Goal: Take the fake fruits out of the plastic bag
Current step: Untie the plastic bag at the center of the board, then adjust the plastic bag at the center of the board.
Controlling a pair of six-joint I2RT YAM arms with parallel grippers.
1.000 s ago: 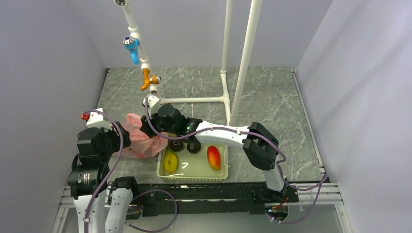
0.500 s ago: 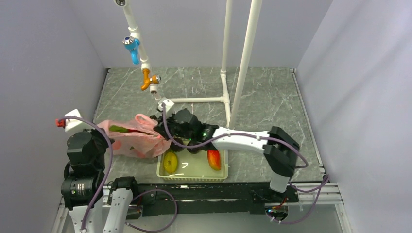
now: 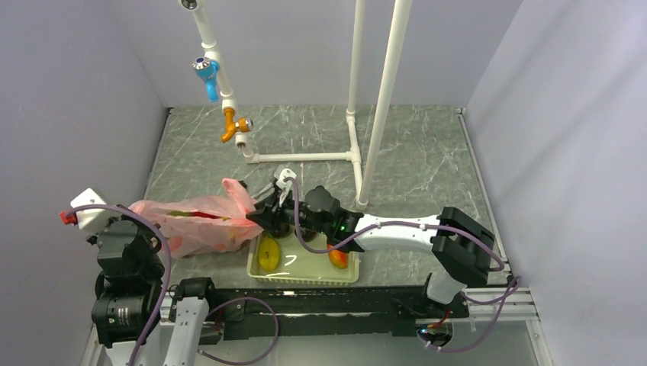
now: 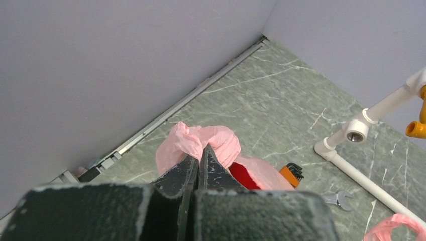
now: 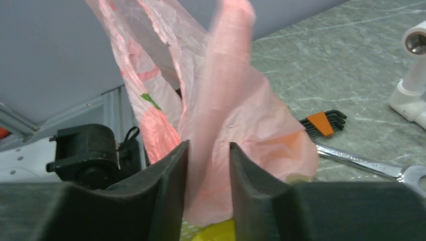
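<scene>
Now lies pulled long and flat between the two sets of fingers, no longer bunched as a second ago: plastic bag (image 3: pixel 191 225). Sits further back to the near left than before: left gripper (image 4: pixel 199 150), fingers together, pinching a gathered end of the bag. Stands further right than before: right gripper (image 5: pixel 207 150), fingers slightly apart with a bag fold between; gripping or not, cannot tell. Shows red through the film just beyond the left fingertips: one of the fake fruits (image 4: pixel 244 175).

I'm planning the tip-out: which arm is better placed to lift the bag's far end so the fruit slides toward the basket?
Left, likely. The left gripper is shut on the bag at its bunched end, away from the basket; the right gripper has a handle between its fingers by the basket.
</scene>
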